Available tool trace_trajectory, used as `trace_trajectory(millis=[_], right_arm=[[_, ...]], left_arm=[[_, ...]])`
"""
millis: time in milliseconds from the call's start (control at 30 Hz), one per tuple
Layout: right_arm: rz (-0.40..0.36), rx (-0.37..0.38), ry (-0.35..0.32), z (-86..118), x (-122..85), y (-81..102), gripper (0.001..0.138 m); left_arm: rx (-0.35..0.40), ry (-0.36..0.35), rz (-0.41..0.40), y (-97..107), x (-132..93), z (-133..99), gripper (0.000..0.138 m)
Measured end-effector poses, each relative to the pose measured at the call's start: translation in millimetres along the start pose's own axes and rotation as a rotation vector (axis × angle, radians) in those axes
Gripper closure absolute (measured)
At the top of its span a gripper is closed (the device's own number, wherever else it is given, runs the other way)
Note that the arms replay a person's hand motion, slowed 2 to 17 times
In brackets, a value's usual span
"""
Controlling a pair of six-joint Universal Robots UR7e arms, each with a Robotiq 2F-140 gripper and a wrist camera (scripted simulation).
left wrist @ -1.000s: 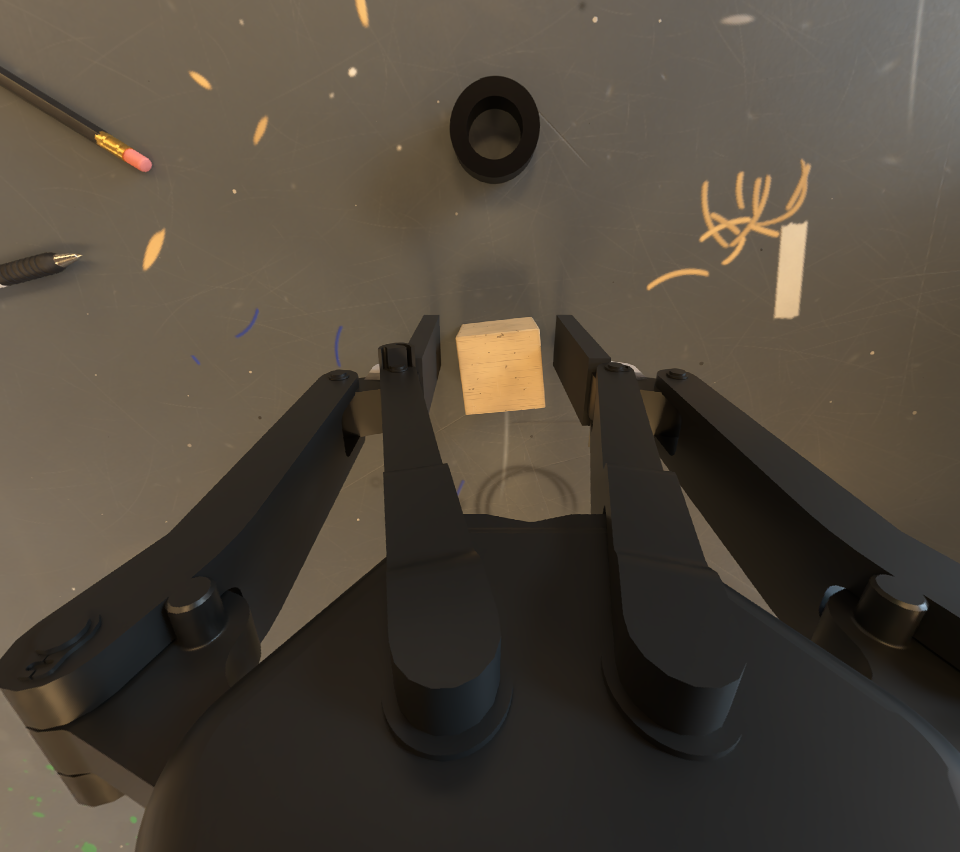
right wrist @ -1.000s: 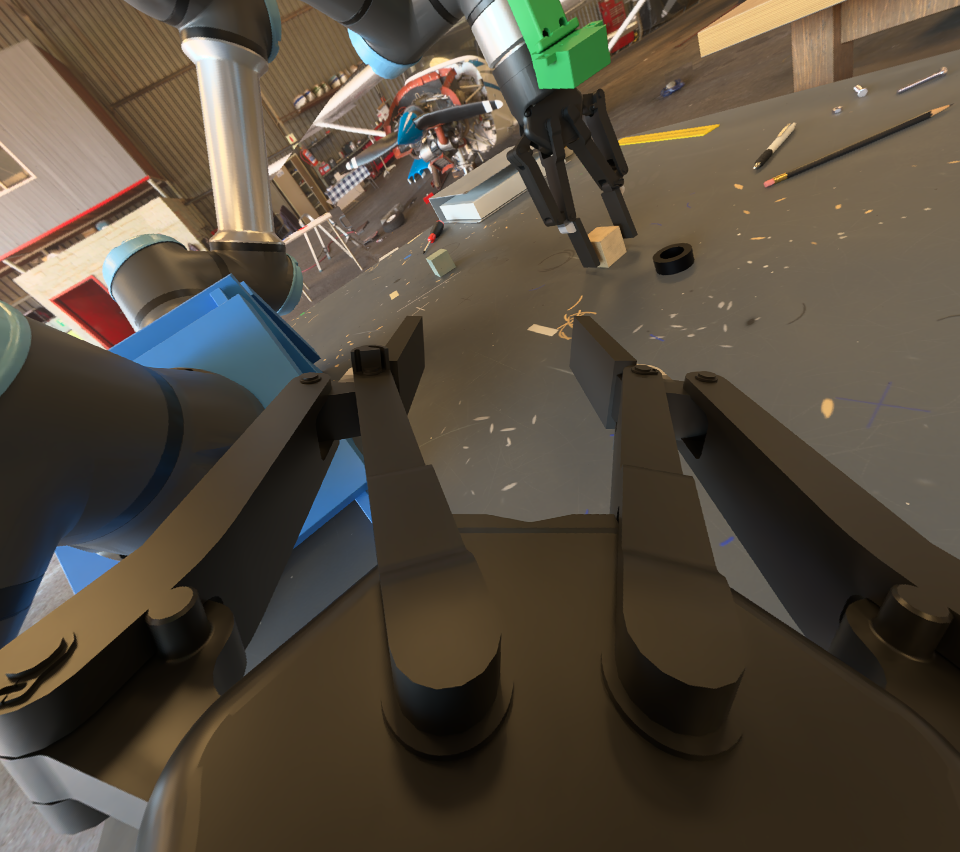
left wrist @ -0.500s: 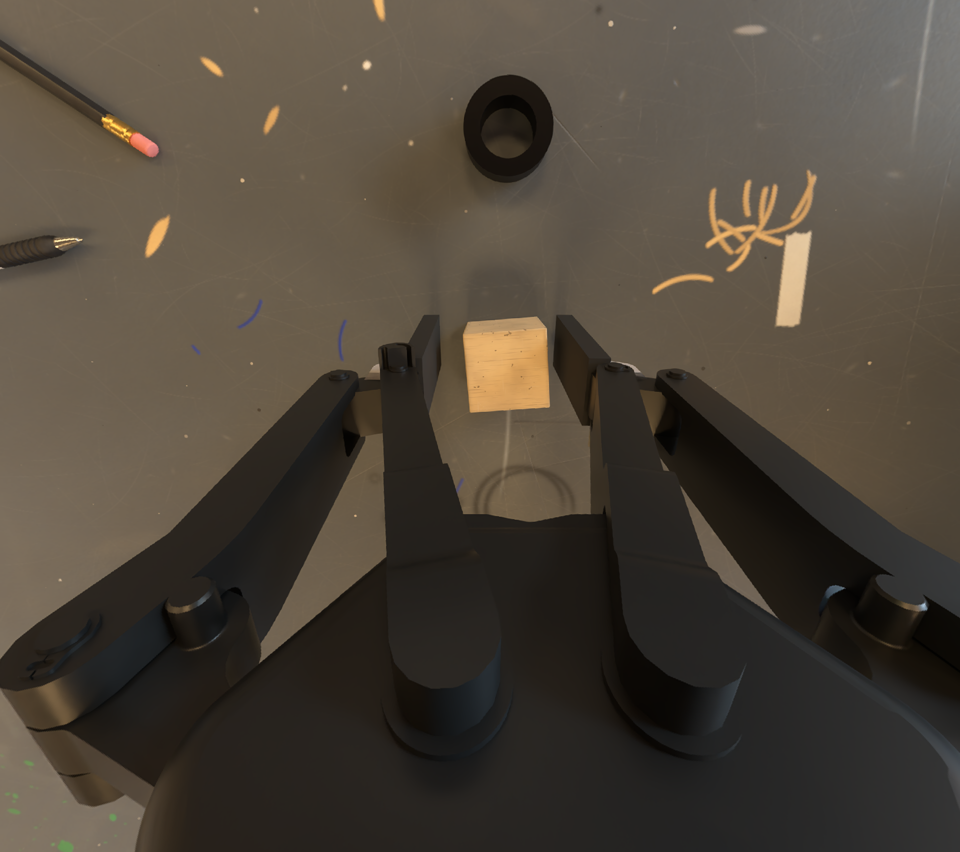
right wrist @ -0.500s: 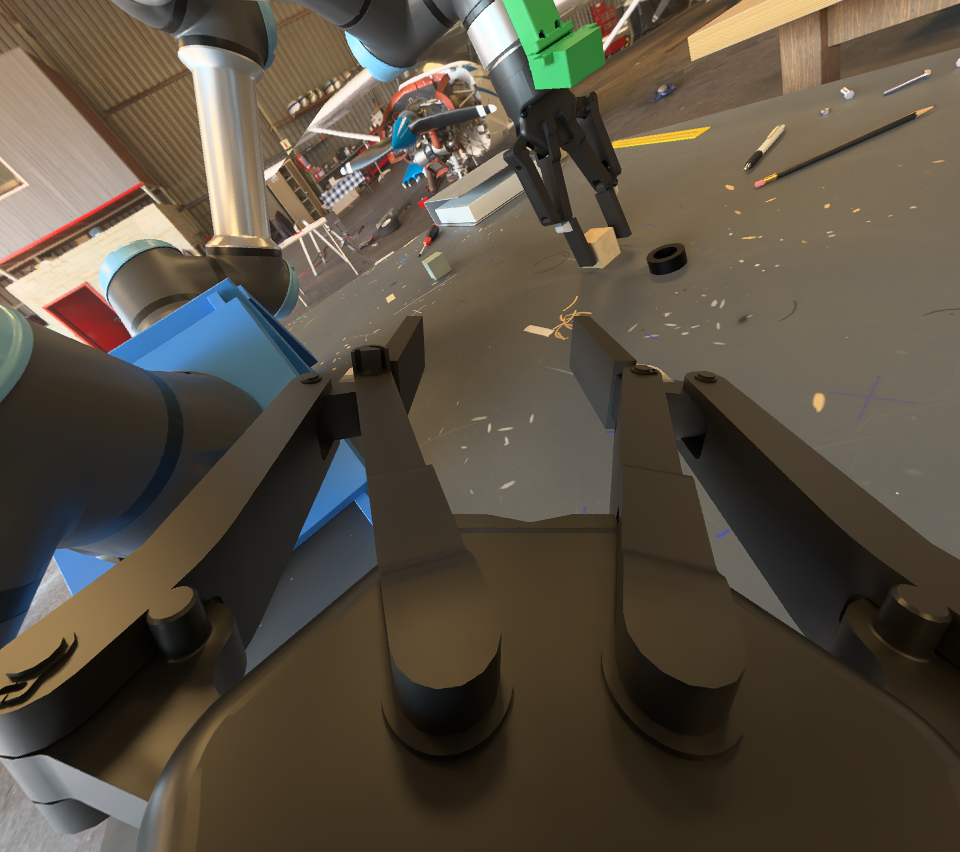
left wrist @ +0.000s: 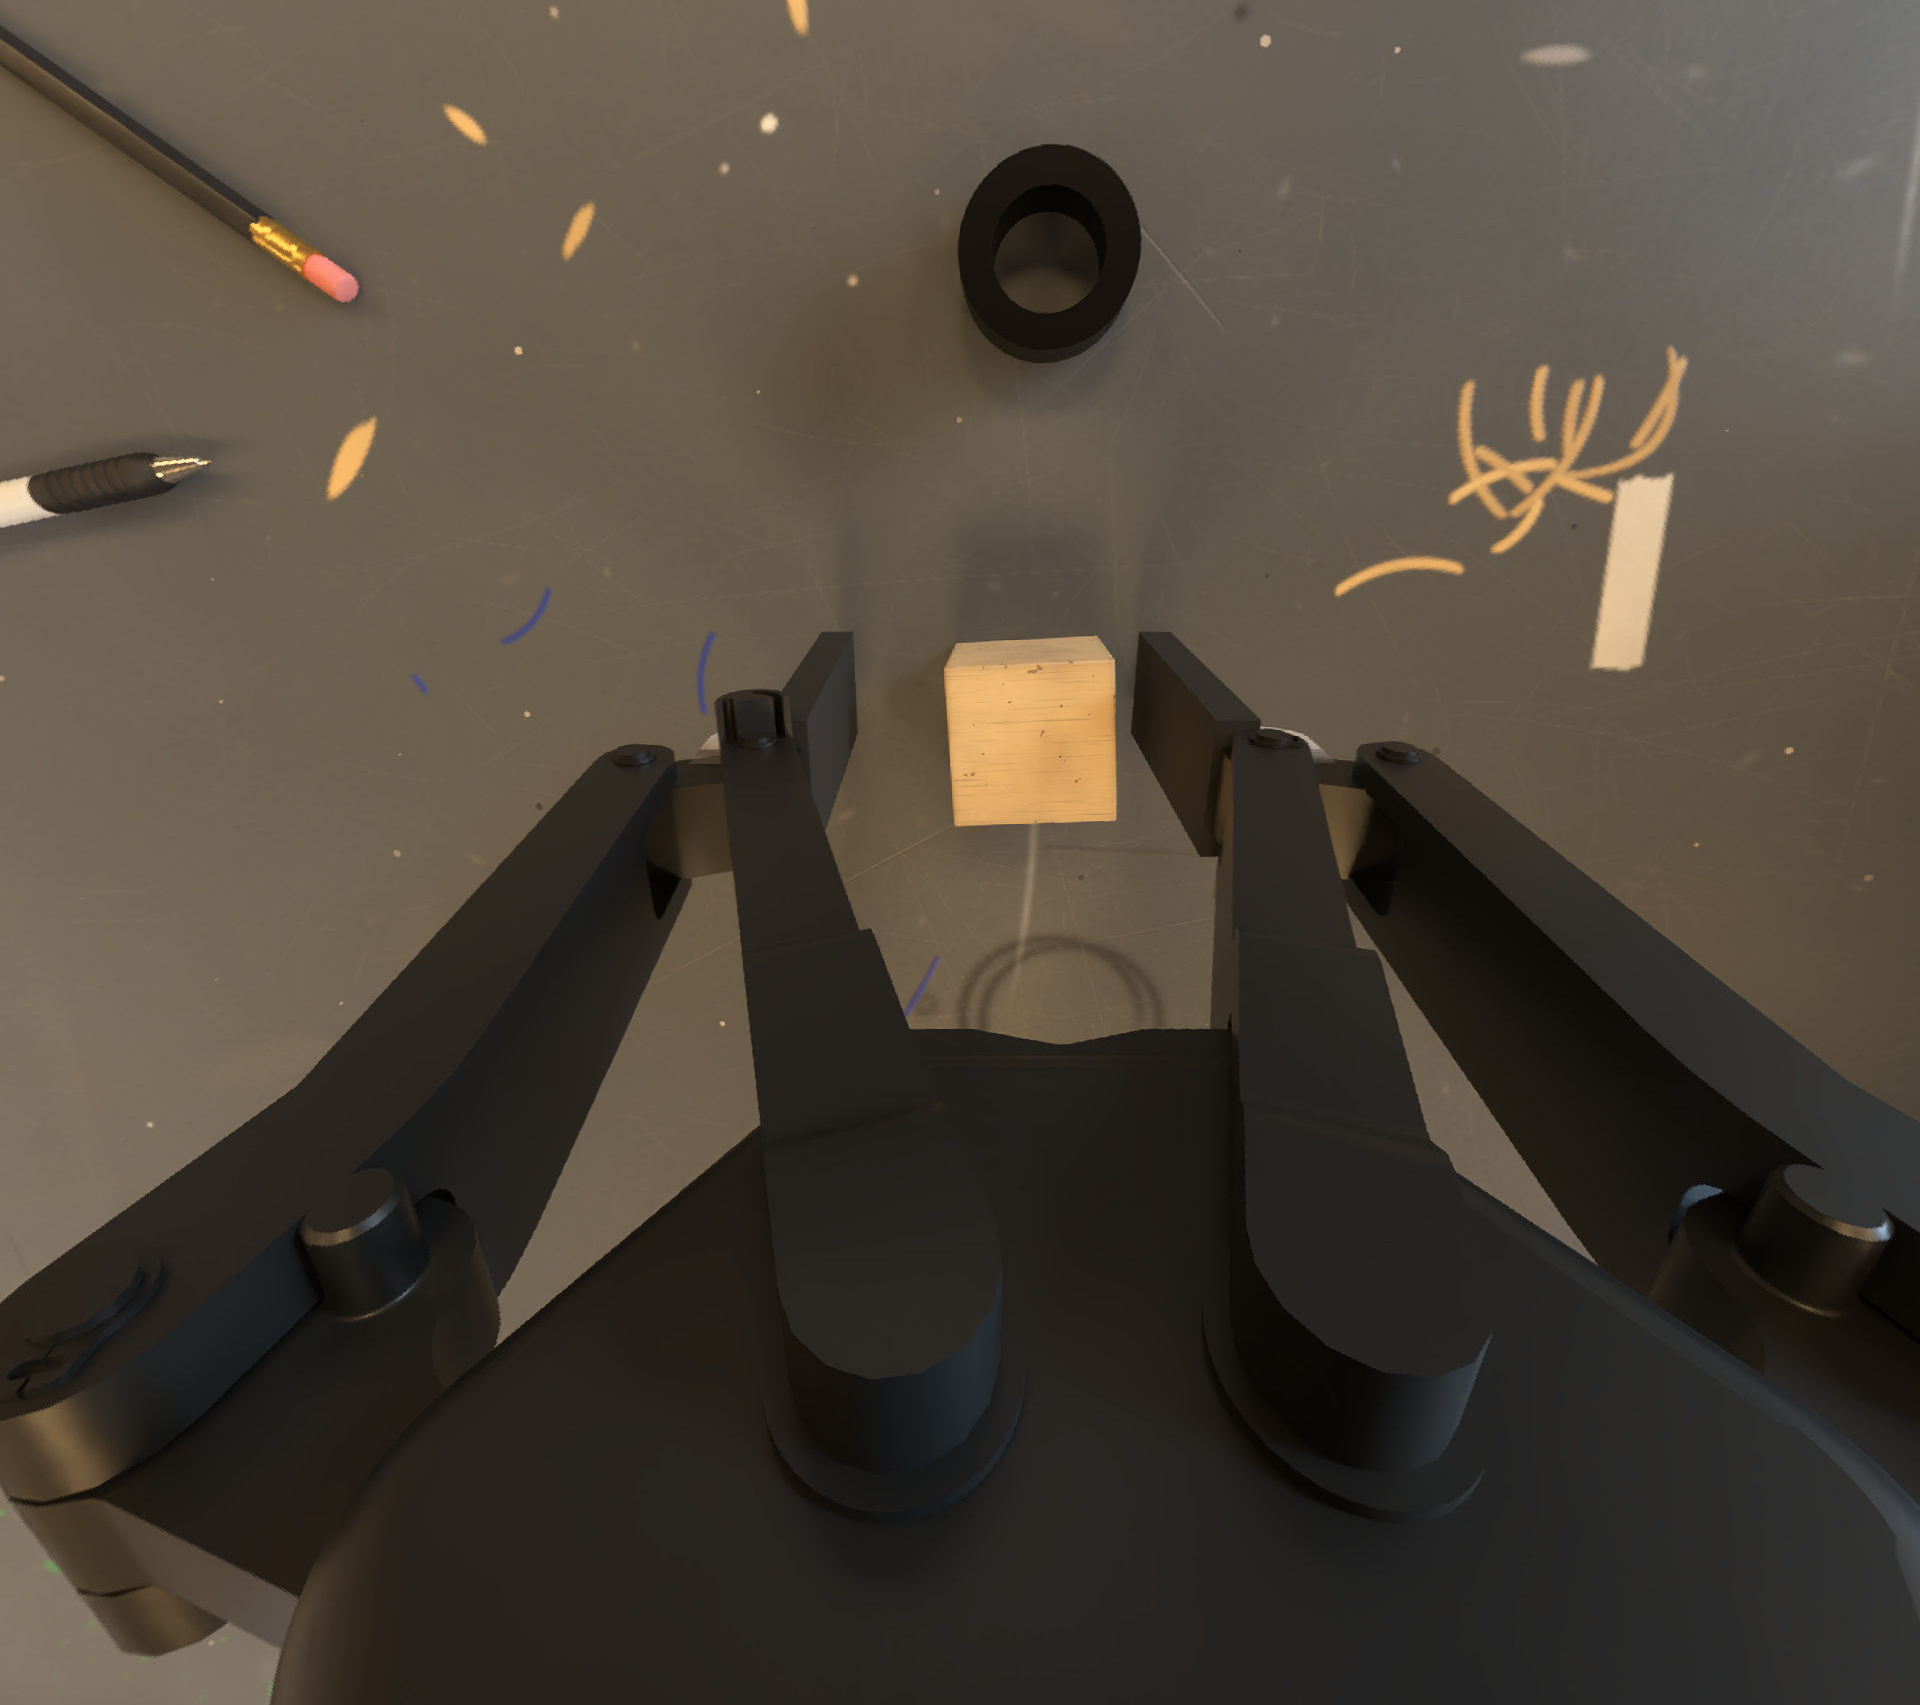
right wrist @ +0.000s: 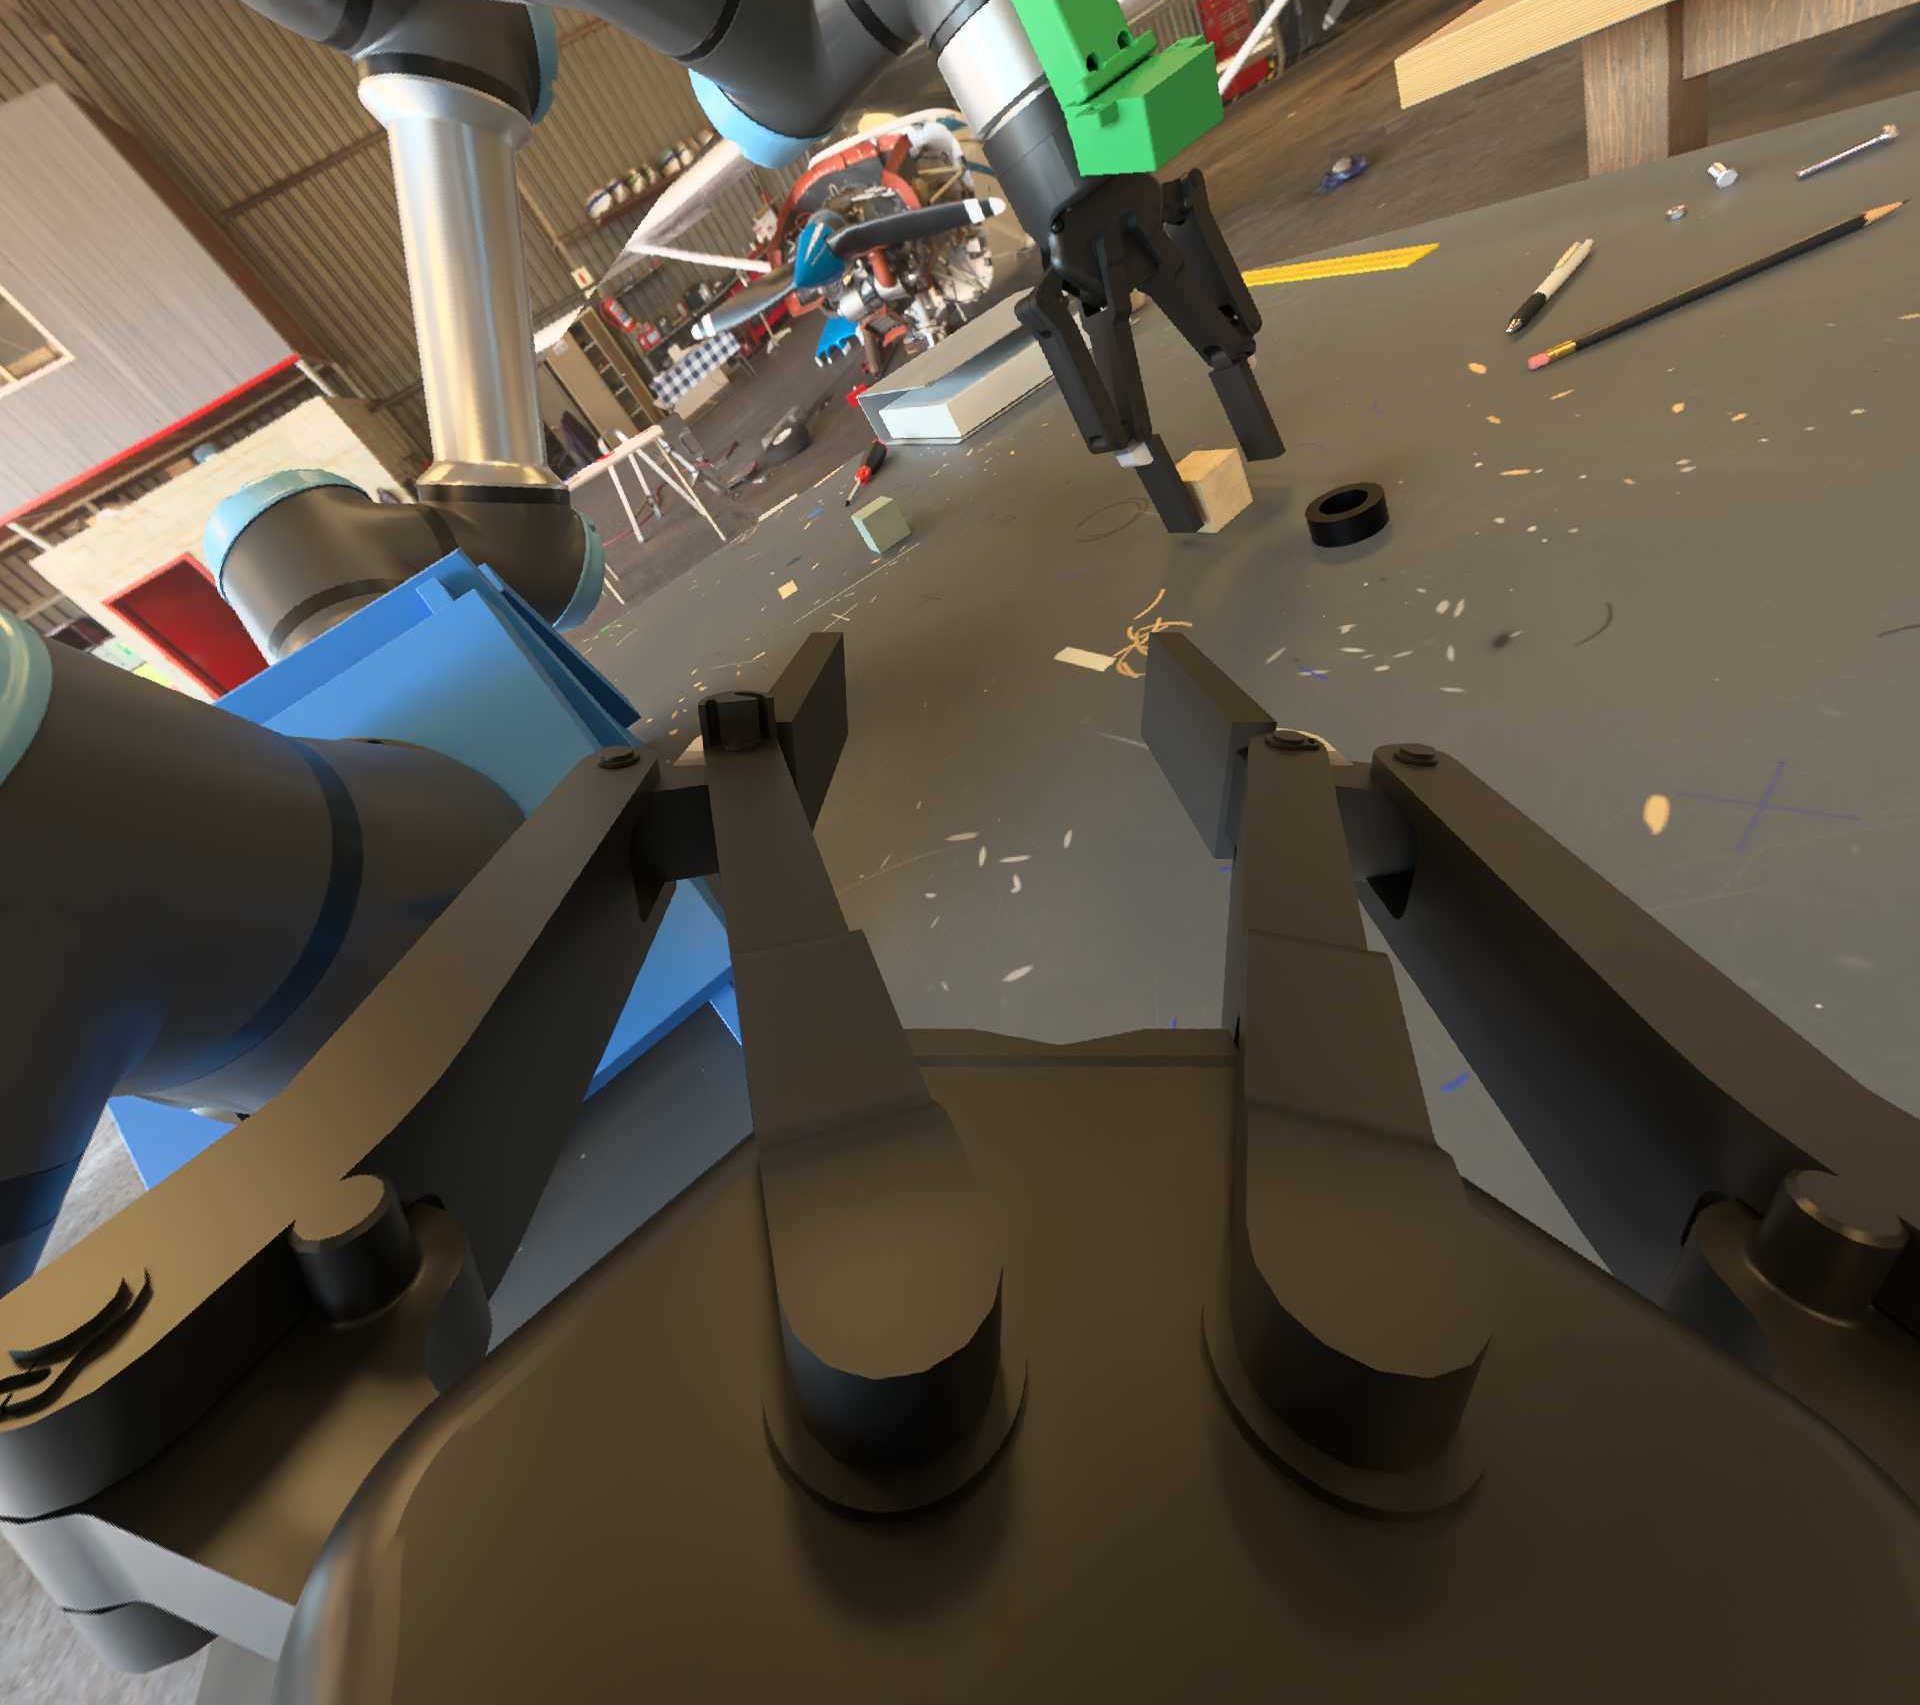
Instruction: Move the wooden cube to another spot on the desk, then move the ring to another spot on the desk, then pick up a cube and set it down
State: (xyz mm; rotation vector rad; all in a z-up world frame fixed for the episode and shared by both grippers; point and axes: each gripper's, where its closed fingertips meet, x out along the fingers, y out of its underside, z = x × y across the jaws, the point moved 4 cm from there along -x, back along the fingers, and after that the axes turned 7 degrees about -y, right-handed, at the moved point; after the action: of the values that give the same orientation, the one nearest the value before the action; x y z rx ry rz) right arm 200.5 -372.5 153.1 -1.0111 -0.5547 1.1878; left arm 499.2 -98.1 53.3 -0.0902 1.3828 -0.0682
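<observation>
A wooden cube rests on the dark grey desk. My left gripper is open and straddles the cube, one finger on each side, neither touching it. A black ring lies flat just beyond the cube. In the right wrist view the left gripper stands low over the cube, with the ring to its right. A pale green cube sits farther left. My right gripper is open and empty, above the desk and away from these objects.
A pencil and a pen lie to the left of the cube. A strip of tape and wood shavings lie to the right. A flat box, a screwdriver and blue arm bases stand at the far left.
In the left wrist view the cube and ring have drifted slightly right as my left gripper shifted left. The cube stays on the desk and both grippers stay open.
</observation>
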Motion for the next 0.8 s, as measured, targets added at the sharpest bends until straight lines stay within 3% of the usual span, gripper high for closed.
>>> trace_trajectory(millis=[233, 467, 633, 800], right_arm=[[-0.005, -0.006, -0.001, 0, 0, -0.5, 0.062], [-0.015, -0.009, -0.007, -1, -1, -0.8, 0.062], [-0.015, -0.007, -0.015, -2, 0, 0.1, 0.062], [-0.012, -0.004, -0.025, -4, 2, 1.0, 0.062]], left_arm=[[-0.011, -0.053, -0.013, 6, -7, 4, 0.049], [-0.070, -0.085, -0.064, 23, -35, 8, 0.034], [-0.121, -0.128, -0.097, 50, -69, 12, 0.030], [-0.198, -0.198, -0.098, 91, -108, 16, 0.031]])
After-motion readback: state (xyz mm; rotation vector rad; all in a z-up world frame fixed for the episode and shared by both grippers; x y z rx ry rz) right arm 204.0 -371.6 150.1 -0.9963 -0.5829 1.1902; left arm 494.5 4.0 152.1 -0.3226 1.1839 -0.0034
